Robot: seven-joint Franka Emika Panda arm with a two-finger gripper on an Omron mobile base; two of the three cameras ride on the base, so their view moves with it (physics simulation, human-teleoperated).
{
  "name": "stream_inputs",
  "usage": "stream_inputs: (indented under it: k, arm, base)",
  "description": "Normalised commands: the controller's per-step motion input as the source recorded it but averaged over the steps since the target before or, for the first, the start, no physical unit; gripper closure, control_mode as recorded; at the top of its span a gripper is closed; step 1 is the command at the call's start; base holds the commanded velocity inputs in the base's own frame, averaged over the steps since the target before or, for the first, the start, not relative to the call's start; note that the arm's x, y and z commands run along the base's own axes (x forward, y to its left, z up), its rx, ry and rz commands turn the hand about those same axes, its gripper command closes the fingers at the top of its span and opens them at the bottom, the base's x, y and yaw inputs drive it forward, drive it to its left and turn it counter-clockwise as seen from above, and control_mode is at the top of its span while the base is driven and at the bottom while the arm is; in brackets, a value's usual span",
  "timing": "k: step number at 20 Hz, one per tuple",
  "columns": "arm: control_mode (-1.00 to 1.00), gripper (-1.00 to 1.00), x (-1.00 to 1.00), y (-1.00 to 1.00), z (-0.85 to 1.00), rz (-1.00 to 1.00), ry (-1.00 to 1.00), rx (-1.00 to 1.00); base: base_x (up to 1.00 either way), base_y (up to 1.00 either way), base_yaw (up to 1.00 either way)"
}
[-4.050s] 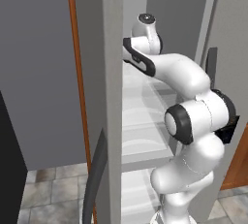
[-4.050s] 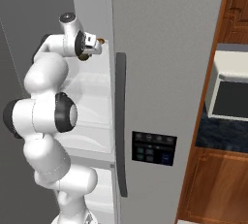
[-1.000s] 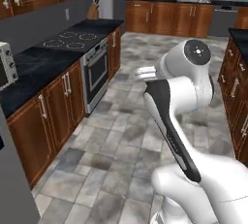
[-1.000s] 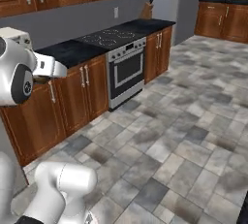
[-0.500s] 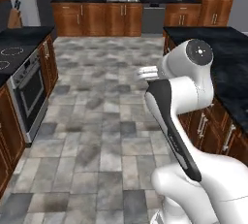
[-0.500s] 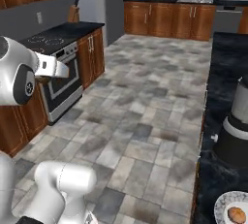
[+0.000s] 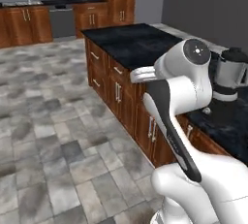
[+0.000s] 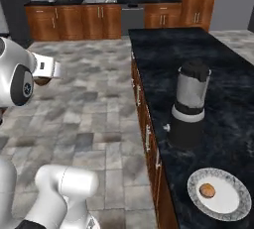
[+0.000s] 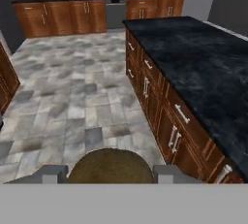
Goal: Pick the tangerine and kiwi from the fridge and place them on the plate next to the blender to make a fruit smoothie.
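Between jaws: kiwi [image 9: 110, 166]; tangerine [image 8: 207, 190] on plate [image 8: 233, 202].

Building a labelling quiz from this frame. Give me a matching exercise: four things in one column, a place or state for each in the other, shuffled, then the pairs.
Things:
1. kiwi
2. tangerine
3. blender
4. plate

Places or states:
A. stands on the dark counter, beyond the plate
B. lies on the plate
C. held between the gripper fingers
D. sits on the counter at its near end

Pairs: 1-C, 2-B, 3-A, 4-D
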Motion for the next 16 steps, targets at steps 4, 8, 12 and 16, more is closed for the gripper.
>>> stream_inputs:
  k: [4,8,12,16]
  arm:
    - [1.0,1.0,0.0,0.0,0.0,0.0,0.0,0.0]
    - [1.0,1.0,0.0,0.0,0.0,0.0,0.0,0.0]
    - [1.0,1.0,0.0,0.0,0.0,0.0,0.0,0.0]
    - [1.0,1.0,0.0,0.0,0.0,0.0,0.0,0.0]
  base:
    - [0.0,-0.03,-0.93]
    - [0.0,0.0,-0.95]
    - [0.0,0.0,-0.94]
    - [0.0,0.0,-0.94]
